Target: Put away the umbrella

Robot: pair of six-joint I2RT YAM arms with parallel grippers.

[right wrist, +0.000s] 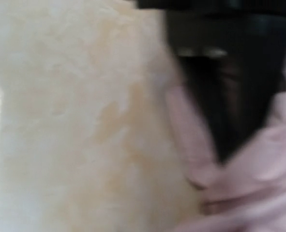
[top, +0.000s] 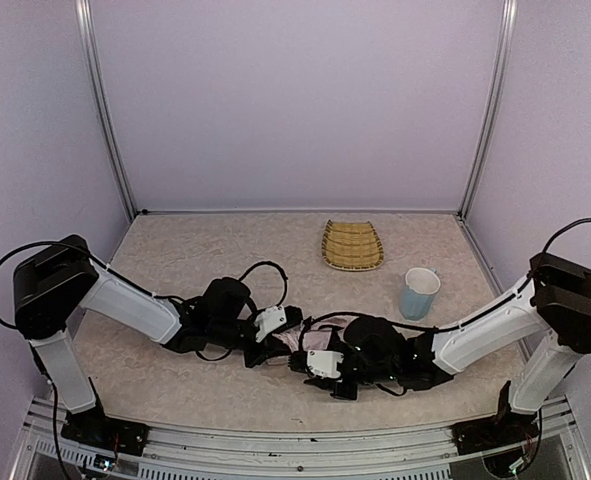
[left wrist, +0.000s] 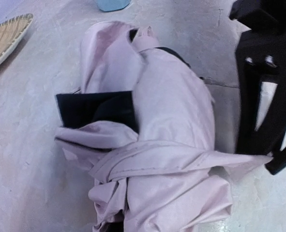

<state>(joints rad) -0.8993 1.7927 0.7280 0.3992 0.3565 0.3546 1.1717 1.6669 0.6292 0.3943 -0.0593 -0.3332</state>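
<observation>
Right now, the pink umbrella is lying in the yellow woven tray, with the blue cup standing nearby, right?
Not quite. The pink umbrella lies bunched on the table, not in the yellow woven tray. The blue cup does stand nearby. The top view shows it.

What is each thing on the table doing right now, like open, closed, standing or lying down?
umbrella: folded down, fabric loose and bunched, lying down.
woven tray: lying flat, nothing in it.
blue cup: standing upright.
left pincer: at the umbrella; nearly shut, holding its fabric.
right pincer: at the umbrella; too blurred to tell.
</observation>
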